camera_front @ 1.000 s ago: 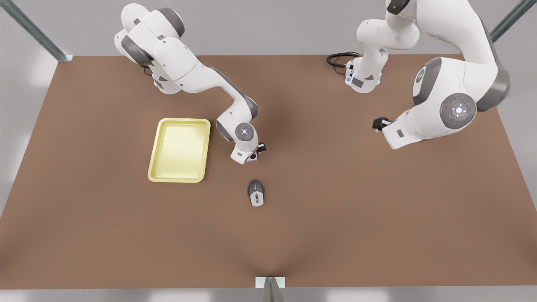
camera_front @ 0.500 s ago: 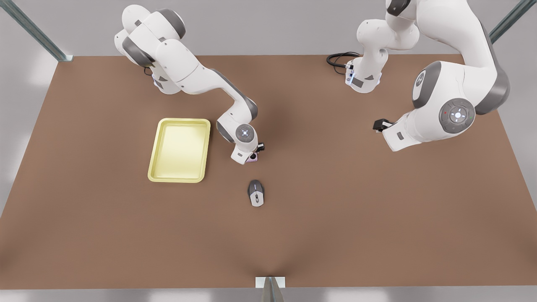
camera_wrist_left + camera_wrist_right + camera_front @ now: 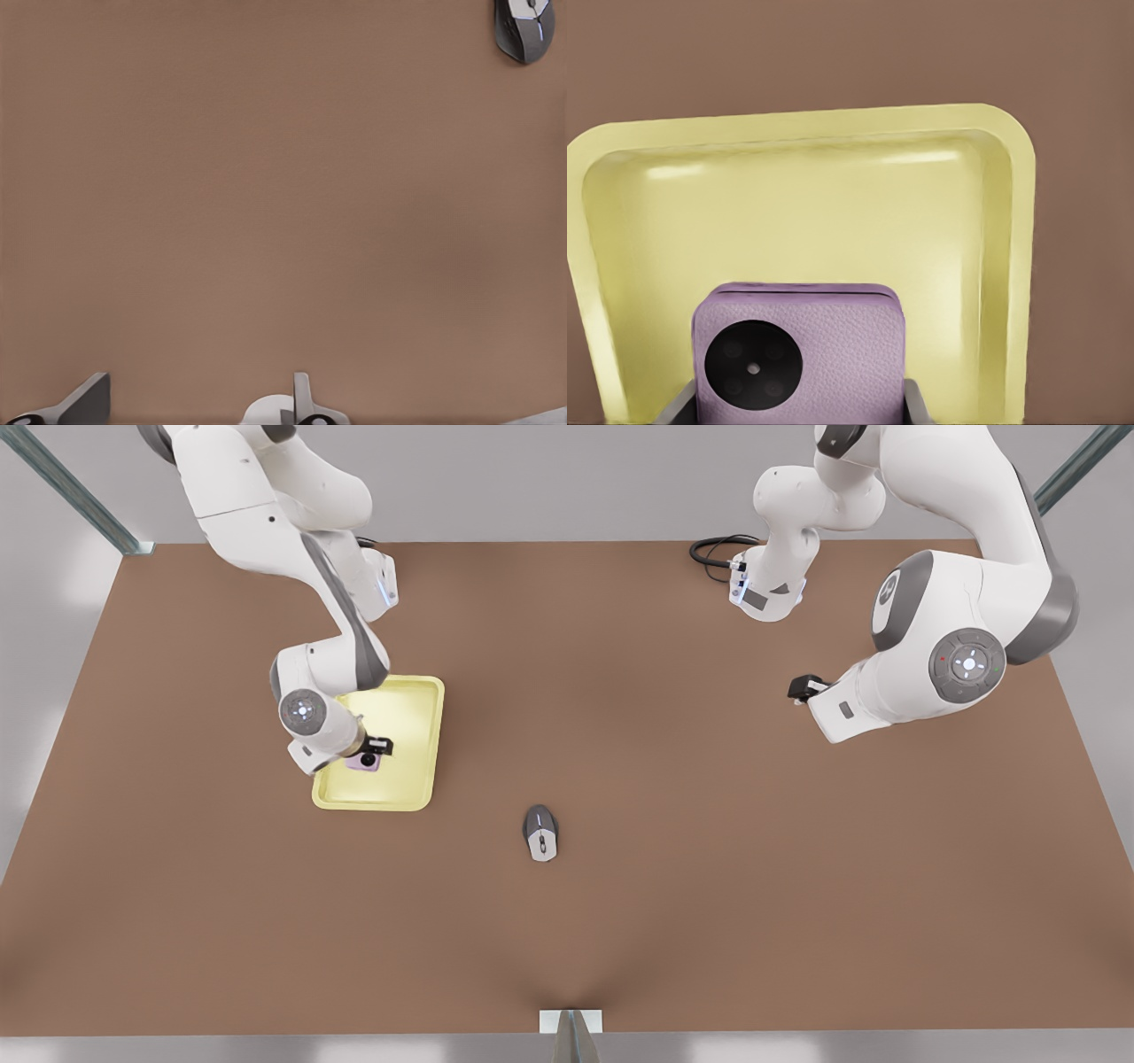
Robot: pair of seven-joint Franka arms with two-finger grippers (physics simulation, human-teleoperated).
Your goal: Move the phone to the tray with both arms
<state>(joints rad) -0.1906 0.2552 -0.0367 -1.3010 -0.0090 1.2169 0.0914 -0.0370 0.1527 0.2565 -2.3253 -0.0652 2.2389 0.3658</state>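
The right tool (image 3: 370, 755), clamped on the small pink folded phone (image 3: 799, 354), now hangs over the pale yellow rectangular tray (image 3: 416, 700), having left the brown table (image 3: 709, 824); release remains. The left tool (image 3: 800, 688) waits, fingers spread, empty.

Overhead front camera above table (image 3: 709, 886); wrist cameras close, downward, one sharing the tray (image 3: 1010, 266).

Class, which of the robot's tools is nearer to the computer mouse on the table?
The right tool, shut on the phone above the tray, is nearer the mouse. The left tool waits, open, farther away at the front view's right.
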